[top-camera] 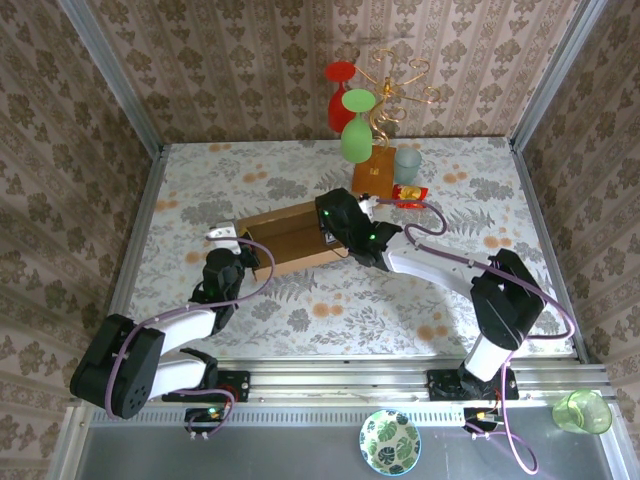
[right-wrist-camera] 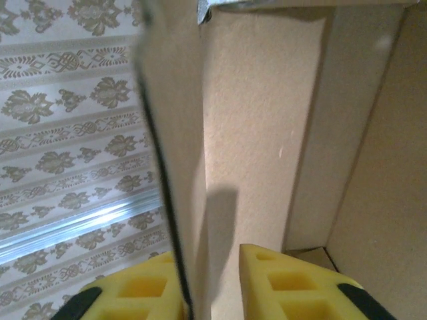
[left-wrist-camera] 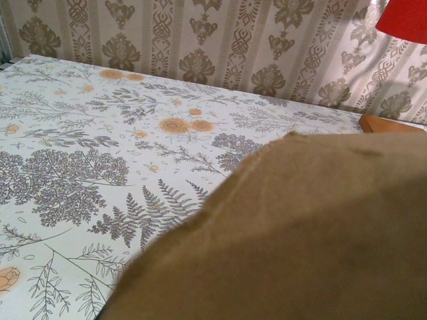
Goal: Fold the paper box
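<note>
- While the paper box (top-camera: 290, 242) lies mid-way across the counter (top-camera: 330, 320), between both arms, treat its right-hand wall as the step in hand.
- Your right gripper (right-wrist-camera: 212, 293) straddles that wall, jaws narrow. Pinched or not, I cannot tell, so seat it fully before folding.
- Your left gripper (top-camera: 236, 262) is closed at the box's left end; use it as a brace.

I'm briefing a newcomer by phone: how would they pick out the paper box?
Start at the floral tabletop; near its middle lies the paper box. It is plain brown cardboard with upright walls, far bigger than the small orange wooden base behind it.
</note>
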Robot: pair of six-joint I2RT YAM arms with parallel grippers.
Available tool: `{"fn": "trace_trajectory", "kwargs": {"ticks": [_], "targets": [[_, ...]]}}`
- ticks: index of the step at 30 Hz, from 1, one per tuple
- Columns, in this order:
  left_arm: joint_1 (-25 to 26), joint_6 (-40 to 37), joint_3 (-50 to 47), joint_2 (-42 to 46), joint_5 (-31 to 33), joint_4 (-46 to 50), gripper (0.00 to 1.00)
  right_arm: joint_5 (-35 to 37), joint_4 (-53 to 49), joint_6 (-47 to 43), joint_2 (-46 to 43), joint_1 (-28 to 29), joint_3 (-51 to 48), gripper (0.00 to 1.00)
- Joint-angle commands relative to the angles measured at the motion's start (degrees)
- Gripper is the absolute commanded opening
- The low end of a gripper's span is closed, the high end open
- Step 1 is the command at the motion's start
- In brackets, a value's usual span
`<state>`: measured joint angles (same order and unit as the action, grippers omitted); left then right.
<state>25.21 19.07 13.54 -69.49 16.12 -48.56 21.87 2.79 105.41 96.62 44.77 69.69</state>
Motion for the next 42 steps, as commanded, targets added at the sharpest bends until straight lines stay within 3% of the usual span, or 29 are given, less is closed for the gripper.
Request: {"fn": "trace_trajectory", "kwargs": {"ticks": [1,4,5,8,13,16,19,22,24,26,29,32,34,38,42], "targets": [[0.5,-1.1,-0.4,-0.9,-2.4,8.3,0.00,1.1,-0.2,1.1,1.1,-1.0,0.0,0.18],[0.5,-1.2,-0.2,-0.9,-2.7,8.4,0.00,1.2,-0.6,1.1,1.2,-1.2,0.4,0.10],[0.6,-1.1,0.0,-0.8,-3.1,8.7,0.05,1.4,-0.6,1.3,1.3,-1.2,0.3,0.08],[0.6,0.7,1.1,1.3,-4.6,11.0,0.40,1.7,-0.3,2.0,1.4,-1.3,-0.2,0.00],[0.5,9.3,3.1,14.2,-6.5,24.0,0.66,1.6,0.5,3.2,1.6,-1.6,-1.8,0.00],[2.4,16.3,3.6,23.7,-8.6,33.9,0.68,1.6,0.8,3.4,1.4,-1.8,-2.9,0.00],[2.6,25.0,3.6,33.2,-9.6,44.3,0.63,1.0,1.7,3.5,1.3,-2.0,-4.3,0.00],[2.2,34.9,6.0,41.8,-5.1,59.4,0.52,0.3,1.8,3.1,0.8,-2.1,-5.4,0.00],[-1.2,39.6,8.8,43.8,-4.2,66.4,0.51,-0.1,1.9,2.7,0.4,-2.1,-6.1,0.00],[-7.2,42.1,11.1,41.4,-9.2,68.8,0.48,-0.8,1.9,2.2,0.1,-2.1,-6.9,0.00],[-17.6,43.7,16.8,31.0,-22.7,69.8,0.46,-1.7,1.7,1.2,-0.5,-2.2,-8.3,0.00],[-23.6,38.7,25.0,18.8,-29.7,74.1,0.48,-2.2,1.2,-1.4,-1.4,-2.5,-9.9,0.00],[-25.7,36.1,29.0,11.0,-33.6,74.9,0.51,-2.9,1.5,-2.8,-1.8,-3.0,-11.3,0.00],[-26.4,34.0,31.9,-0.8,-42.4,66.2,0.58,-6.0,5.6,-4.9,-1.3,-4.3,-15.6,0.00],[-23.5,31.9,32.7,-7.0,-44.6,59.1,0.66,-8.5,6.6,-7.3,-0.8,-5.4,-17.6,0.00]]}}
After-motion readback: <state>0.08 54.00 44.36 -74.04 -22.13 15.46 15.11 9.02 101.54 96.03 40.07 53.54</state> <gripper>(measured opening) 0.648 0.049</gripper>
